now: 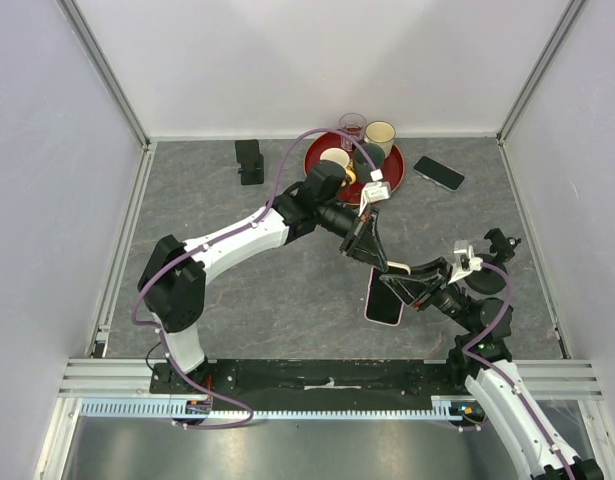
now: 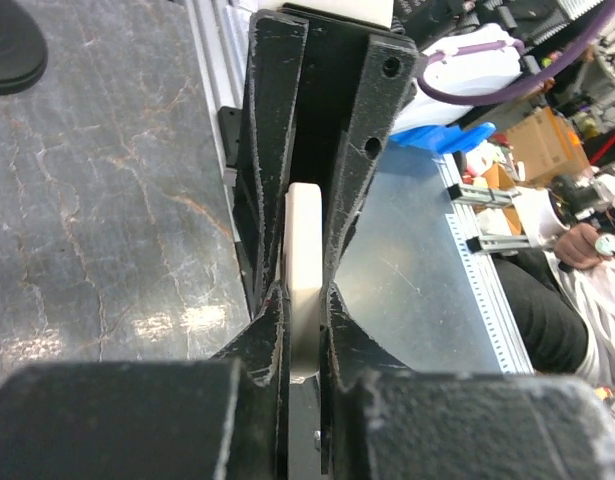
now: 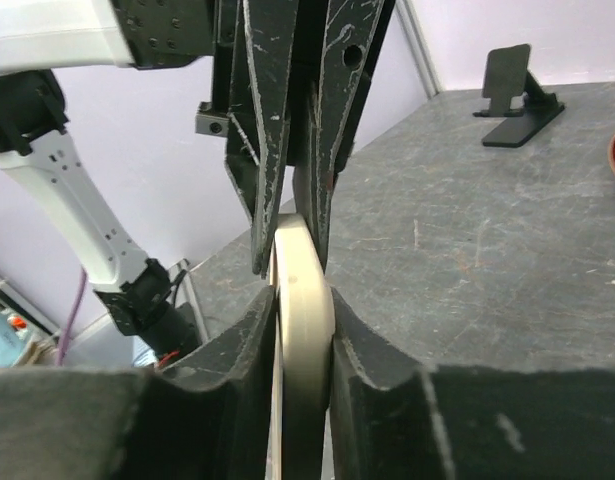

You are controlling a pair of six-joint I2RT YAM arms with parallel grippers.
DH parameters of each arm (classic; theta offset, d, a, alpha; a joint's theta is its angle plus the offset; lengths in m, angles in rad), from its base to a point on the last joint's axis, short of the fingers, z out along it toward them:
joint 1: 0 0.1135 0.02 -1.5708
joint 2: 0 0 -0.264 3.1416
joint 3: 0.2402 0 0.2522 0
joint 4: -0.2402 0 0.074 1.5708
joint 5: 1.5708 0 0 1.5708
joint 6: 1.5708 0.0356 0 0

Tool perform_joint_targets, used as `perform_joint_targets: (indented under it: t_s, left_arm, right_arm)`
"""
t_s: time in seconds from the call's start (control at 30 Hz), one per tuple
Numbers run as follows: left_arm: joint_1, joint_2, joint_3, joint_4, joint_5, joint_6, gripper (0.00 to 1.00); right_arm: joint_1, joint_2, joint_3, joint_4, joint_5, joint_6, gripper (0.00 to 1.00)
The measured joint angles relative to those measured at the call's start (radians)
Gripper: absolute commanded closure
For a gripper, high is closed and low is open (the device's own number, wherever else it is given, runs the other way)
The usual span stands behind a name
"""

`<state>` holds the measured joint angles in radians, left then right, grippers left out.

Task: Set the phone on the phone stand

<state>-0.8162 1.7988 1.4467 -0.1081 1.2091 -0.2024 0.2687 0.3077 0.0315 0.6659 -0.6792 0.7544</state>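
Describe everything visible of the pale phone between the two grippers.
The pale phone is a slim slab with rounded corners in a smooth, pinkish-cream case. Its broad face is turned to the top camera, over the near middle of the grey table. The left gripper is shut on its far end; the right gripper is partly open around it from the right. Both wrist views show its cream edge between the fingers. It is held clear of the table.

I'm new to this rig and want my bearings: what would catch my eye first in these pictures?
The left claw clamps a pink phone and the right claw is partly open around it at mid-table, meeting tip to tip. The black phone stand sits empty at the back left, with a red tray of cups to its right.
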Motion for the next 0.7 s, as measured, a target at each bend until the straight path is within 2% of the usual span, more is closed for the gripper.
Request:
perform_joint_targets:
  t_s: [0.1,0.2,0.3,0.47,0.67,0.7]
  left_arm:
    - [-0.013,-0.012,0.000,-0.031,-0.069,0.007,0.98]
    - [-0.029,-0.014,-0.001,-0.054,-0.141,0.008,0.98]
    - [-0.028,-0.029,-0.021,-0.057,-0.187,0.006,0.98]
    - [0.013,-0.062,-0.043,-0.029,-0.201,-0.021,0.98]
    - [0.076,-0.087,-0.091,0.116,-0.132,-0.131,0.98]
    - [0.078,-0.087,-0.095,0.132,-0.120,-0.147,0.98]
  right_arm:
    - [-0.001,0.013,0.000,-0.011,0.005,-0.017,0.35]
    - [0.000,0.026,0.000,-0.023,0.001,-0.043,0.28]
    - [-0.001,0.041,0.000,-0.037,-0.002,-0.055,0.26]
    - [-0.001,0.061,0.000,-0.035,-0.010,-0.059,0.27]
    - [-0.001,0.112,0.000,0.062,-0.042,-0.017,0.42]
    - [-0.003,0.127,0.000,0.086,-0.048,-0.006,0.49]
